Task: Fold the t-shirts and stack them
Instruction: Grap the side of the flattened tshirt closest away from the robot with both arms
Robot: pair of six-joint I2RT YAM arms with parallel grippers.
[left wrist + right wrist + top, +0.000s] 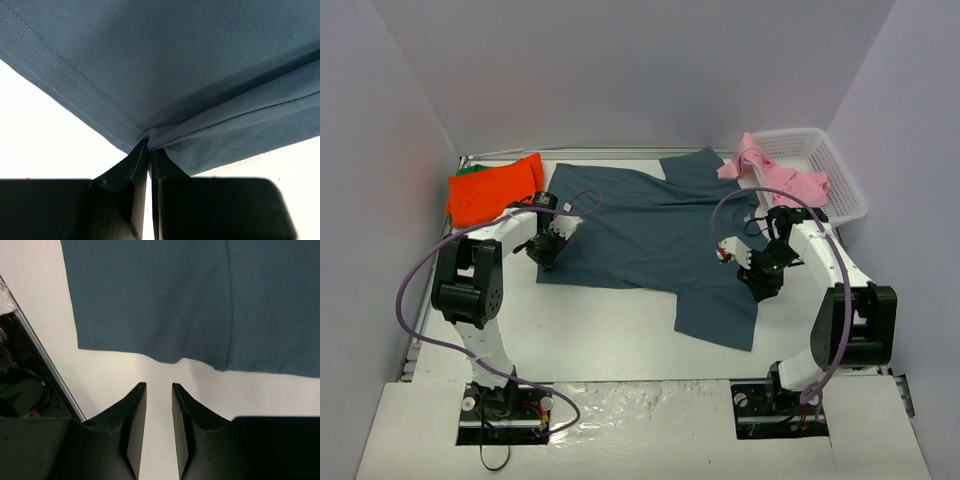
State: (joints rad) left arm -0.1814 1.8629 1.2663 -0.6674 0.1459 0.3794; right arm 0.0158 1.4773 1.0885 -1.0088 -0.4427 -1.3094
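starting on the left: the orange-red shirt [492,192] sits folded at about 10 o'clock on the table [600,335]. a sliver of the green shirt [468,170] peeks out from under its far edge, so i'd guess those two are already done and stacked. can't really tell how neat the folds are.

next over, the left gripper [149,152] is clamped tight on the hem of the slate-blue shirt [650,225], around the shirt's 8 o'clock edge. the cloth puckers right where the fingers bite. that shirt lies spread open across the middle of the table, not folded at all.

on its 4 o'clock side the right gripper [159,390] hangs over bare table just short of the hem. its fingers have only a narrow gap and nothing between them, so no grab on that side yet.

further right, at about 1 o'clock, the pink shirt [775,175] is draped in a heap over the rim of the white basket [840,185], unfolded.

so roughly halfway i reckon: blue needs folding and stacking, then pink.
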